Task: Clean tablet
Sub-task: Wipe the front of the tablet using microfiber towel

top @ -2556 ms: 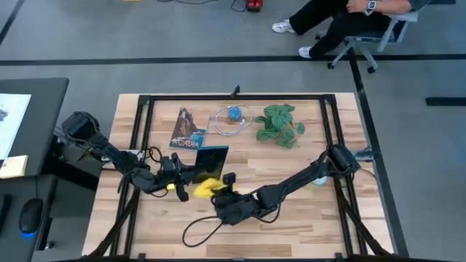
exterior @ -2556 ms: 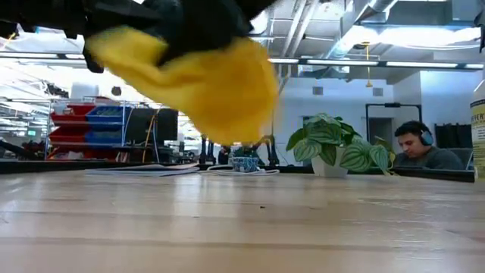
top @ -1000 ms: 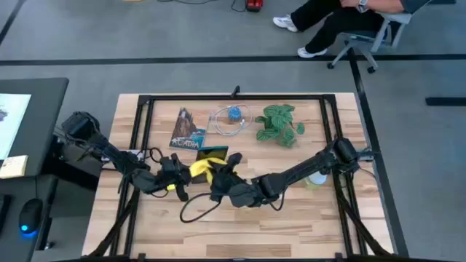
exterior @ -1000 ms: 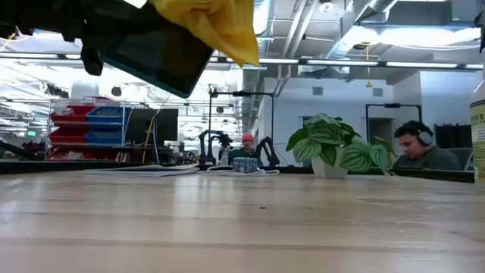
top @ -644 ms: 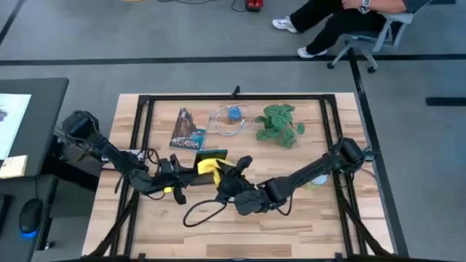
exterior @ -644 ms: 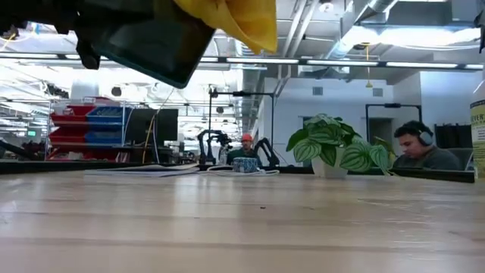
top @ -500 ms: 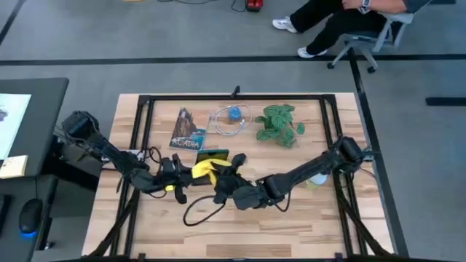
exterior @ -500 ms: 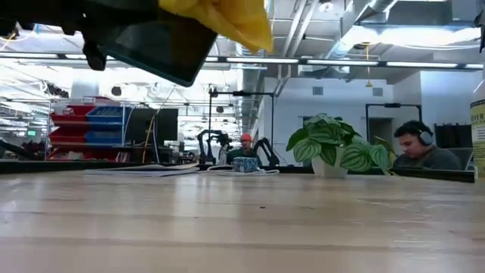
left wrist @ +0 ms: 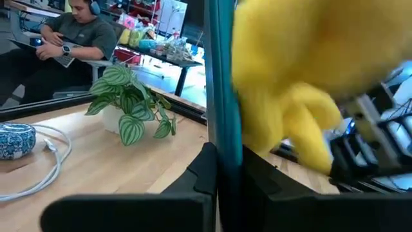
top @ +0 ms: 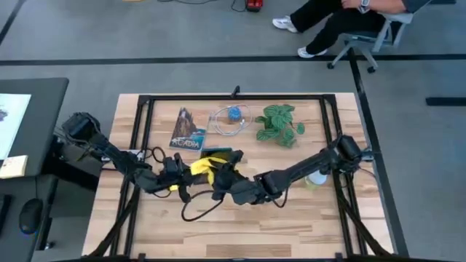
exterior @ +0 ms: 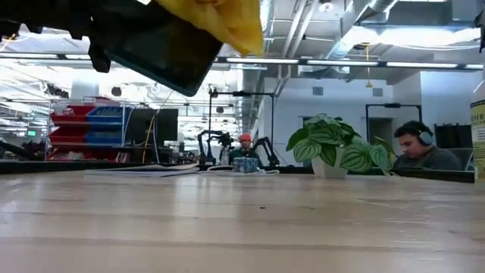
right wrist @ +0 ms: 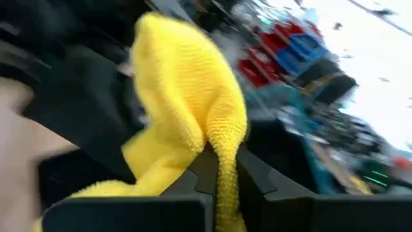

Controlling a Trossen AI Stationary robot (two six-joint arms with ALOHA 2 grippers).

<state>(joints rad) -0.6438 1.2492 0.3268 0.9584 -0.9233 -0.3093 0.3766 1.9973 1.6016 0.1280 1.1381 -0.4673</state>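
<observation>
The tablet (top: pixel 220 155), a thin black slab with a teal edge, is held above the table's middle and shows tilted in the low view (exterior: pixel 155 47). My left gripper (top: pixel 177 177) is shut on it from the left. A bunched yellow cloth (top: pixel 202 166) lies against the tablet's face, also seen in the low view (exterior: pixel 220 19) and the left wrist view (left wrist: pixel 296 71). My right gripper (top: pixel 218 177) is shut on the cloth, just right of the left gripper. My left gripper pinches the tablet's edge (left wrist: pixel 224 138) between its two fingers, coming from the table's left. The tablet stands edge-on in the hold, lifted clear of the table and tilted. My right gripper pinches a bunched fold of the yellow cloth (right wrist: pixel 219 145) between its two fingers, coming from the table's near right. The cloth spreads ahead of the fingers against the tablet's dark face (right wrist: pixel 90 109).
At the back of the table lie the ACADIA booklet (top: pixel 187 129), a blue object with a white cable (top: pixel 231 116) and a potted plant (top: pixel 280 124). A bottle (top: pixel 317 178) stands at the right. A black cable (top: pixel 193 211) loops on the near boards. A person (exterior: pixel 413 148) sits beyond.
My right gripper has moved the yellow cloth to and fro over the tablet's face, a short way toward the table's far right and back. The tablet stays lifted in my left gripper and has rocked slightly.
</observation>
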